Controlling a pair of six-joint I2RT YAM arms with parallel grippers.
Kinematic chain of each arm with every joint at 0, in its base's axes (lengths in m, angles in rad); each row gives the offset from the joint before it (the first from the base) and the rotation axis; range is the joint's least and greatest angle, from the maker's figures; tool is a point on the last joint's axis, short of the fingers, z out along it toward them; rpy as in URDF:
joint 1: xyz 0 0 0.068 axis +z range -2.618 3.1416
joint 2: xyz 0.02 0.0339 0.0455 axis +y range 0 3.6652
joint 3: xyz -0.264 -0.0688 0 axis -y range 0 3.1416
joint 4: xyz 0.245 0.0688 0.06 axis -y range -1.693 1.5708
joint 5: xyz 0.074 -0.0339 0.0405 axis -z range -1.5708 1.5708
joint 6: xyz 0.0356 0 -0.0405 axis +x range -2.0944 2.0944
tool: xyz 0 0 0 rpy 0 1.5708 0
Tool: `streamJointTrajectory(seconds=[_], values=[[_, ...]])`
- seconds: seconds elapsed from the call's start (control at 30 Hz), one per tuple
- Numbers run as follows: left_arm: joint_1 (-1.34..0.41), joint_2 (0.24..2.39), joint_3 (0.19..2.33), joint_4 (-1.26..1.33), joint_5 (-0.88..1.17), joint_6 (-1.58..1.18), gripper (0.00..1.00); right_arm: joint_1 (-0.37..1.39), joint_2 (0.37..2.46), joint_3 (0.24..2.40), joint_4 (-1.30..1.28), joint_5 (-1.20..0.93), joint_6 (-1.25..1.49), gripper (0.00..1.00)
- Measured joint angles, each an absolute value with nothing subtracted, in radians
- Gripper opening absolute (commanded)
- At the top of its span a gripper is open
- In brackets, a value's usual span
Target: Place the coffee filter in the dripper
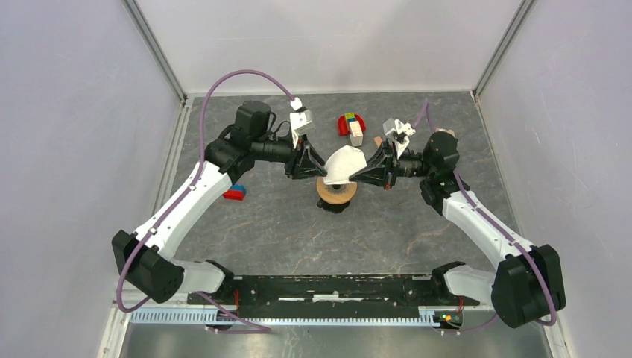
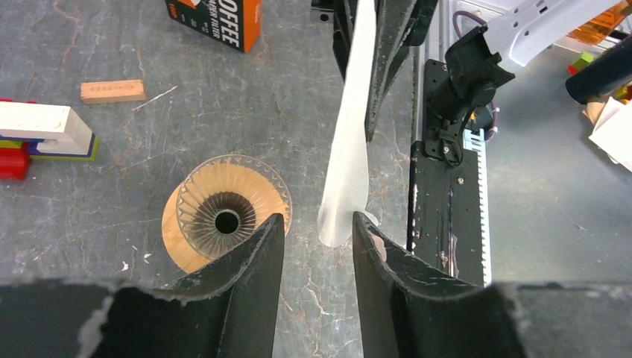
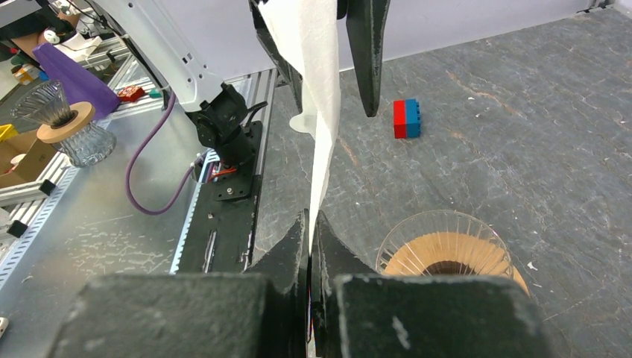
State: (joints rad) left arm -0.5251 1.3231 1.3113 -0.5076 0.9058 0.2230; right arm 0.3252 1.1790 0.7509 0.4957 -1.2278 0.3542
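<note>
The right gripper (image 3: pixel 311 221) is pinched tight on one edge of the coffee filter (image 3: pixel 319 82), holding it up in the air as a white sheet that reaches across to the left gripper (image 2: pixel 317 220). The left jaws stand partly apart, astride the paper's other end, with a gap on one side. The dripper (image 1: pixel 336 192) sits on the table (image 1: pixel 283 231) just below the filter, its glass mouth facing up. A red and blue block (image 1: pixel 236 193) lies to the left, and toy blocks (image 1: pixel 350 124) lie farther back
</note>
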Motion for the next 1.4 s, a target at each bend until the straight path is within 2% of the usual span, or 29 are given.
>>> streamJointTrajectory(seconds=[0.8, 1.4], values=[[-0.517, 1.324, 1.311, -0.452, 0.846, 0.196, 0.42, 0.325, 1.179, 0.751, 0.515, -1.257, 0.360, 0.00], [-0.517, 1.331, 1.286, -0.402, 0.973, 0.154, 0.42, 0.325, 1.178, 0.751, 0.525, -1.256, 0.371, 0.00]])
